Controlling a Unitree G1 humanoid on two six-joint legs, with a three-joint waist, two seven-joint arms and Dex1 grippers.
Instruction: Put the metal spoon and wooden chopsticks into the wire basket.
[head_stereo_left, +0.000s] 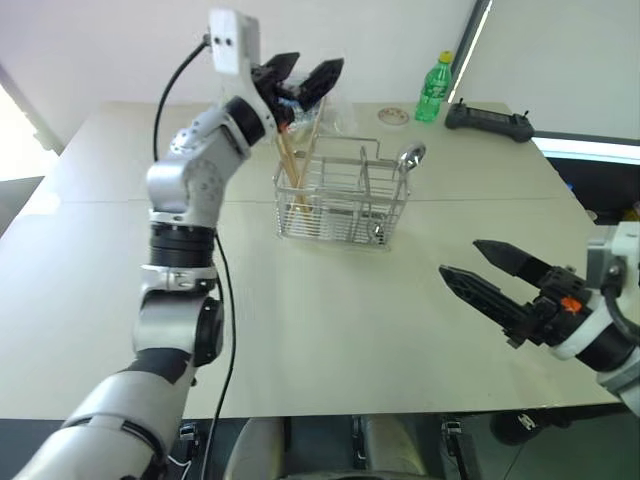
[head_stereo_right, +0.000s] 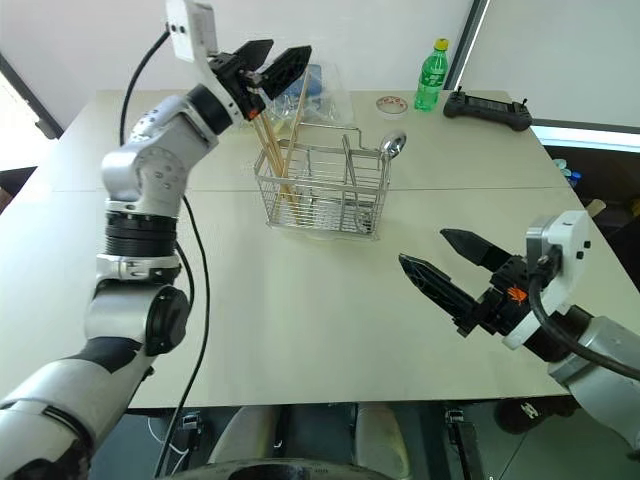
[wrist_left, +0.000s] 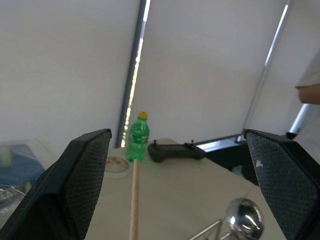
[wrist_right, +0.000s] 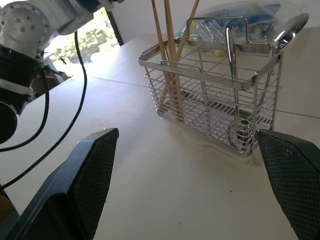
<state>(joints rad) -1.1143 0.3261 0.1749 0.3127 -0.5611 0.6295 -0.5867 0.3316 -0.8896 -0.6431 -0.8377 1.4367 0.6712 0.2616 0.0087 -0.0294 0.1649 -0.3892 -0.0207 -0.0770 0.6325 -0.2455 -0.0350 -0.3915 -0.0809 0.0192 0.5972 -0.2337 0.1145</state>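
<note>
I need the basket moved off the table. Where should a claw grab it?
Grip the upright loop handle on the basket, coming from above. It rises clear between the chopsticks and the spoon.

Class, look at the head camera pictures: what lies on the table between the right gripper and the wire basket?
Nothing: in the left eye view, only bare table lies between the right gripper and the wire basket.

Head eyes look down; wrist cameras share the wire basket (wrist_right: 210, 95).
</note>
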